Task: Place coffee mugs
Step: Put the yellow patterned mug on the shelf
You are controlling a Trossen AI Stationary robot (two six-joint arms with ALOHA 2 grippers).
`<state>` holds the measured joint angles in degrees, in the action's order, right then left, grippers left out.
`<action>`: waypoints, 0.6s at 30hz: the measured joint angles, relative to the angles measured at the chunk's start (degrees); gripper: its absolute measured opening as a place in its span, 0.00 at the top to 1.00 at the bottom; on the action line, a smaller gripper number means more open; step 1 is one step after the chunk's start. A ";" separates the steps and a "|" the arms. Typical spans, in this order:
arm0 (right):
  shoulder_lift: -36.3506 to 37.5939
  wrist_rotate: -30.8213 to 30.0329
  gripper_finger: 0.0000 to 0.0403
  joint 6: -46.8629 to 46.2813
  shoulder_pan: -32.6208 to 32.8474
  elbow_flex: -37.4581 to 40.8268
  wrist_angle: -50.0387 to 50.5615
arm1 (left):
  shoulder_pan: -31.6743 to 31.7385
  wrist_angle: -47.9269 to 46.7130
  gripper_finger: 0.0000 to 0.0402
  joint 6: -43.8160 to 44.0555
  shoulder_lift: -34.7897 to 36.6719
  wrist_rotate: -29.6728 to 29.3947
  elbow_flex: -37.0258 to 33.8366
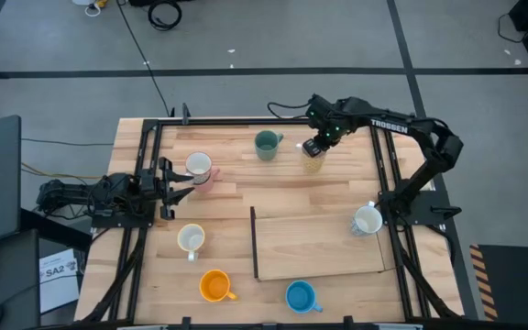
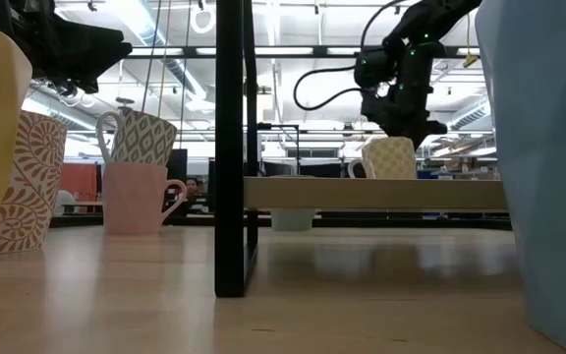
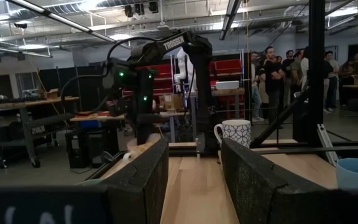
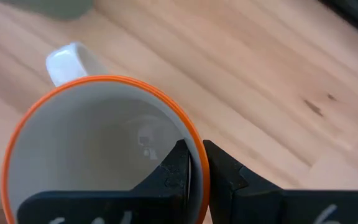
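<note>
right wrist view is showing the right gripper (image 4: 194,168) pinching the rim of an upright cream mug with an orange rim (image 4: 98,149), one finger inside the wall, the other outside, clamped on it; the mug's mouth is facing straight up, its axis vertical, and its white handle (image 4: 70,59) is sticking out on the side away from the fingers. going by the high view, this mug (image 1: 313,161) is hanging or resting near the tabletop's far edge, just beside the green mug (image 1: 266,144), so the right arm is plainly the nearer one. the left gripper (image 1: 178,180) is waiting at the left edge, fingers spread apart and empty, just beside the pink mug (image 1: 199,169).
</note>
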<state>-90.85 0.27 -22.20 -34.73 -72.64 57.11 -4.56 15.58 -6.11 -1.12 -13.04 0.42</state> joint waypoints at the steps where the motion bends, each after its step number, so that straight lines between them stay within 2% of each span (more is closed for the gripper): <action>1: 0.00 -0.72 0.91 -0.69 0.10 0.00 -0.37 | 0.00 -0.01 0.61 0.00 0.00 0.00 0.01; 5: 0.00 -3.42 0.91 -1.80 0.20 0.00 -0.37 | -0.01 0.00 0.61 -0.01 0.01 0.00 0.01; 10: 0.01 -3.88 0.91 -2.31 0.45 0.24 -1.01 | 0.00 -0.01 0.61 -0.02 0.02 0.00 -0.01; 18: 0.03 -5.16 0.91 -2.34 1.82 5.98 -7.62 | 0.00 -0.01 0.61 0.00 0.02 0.00 -0.01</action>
<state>-90.82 -4.89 -24.55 -32.91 -66.66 49.49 -4.56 15.57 -6.11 -1.11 -13.04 0.41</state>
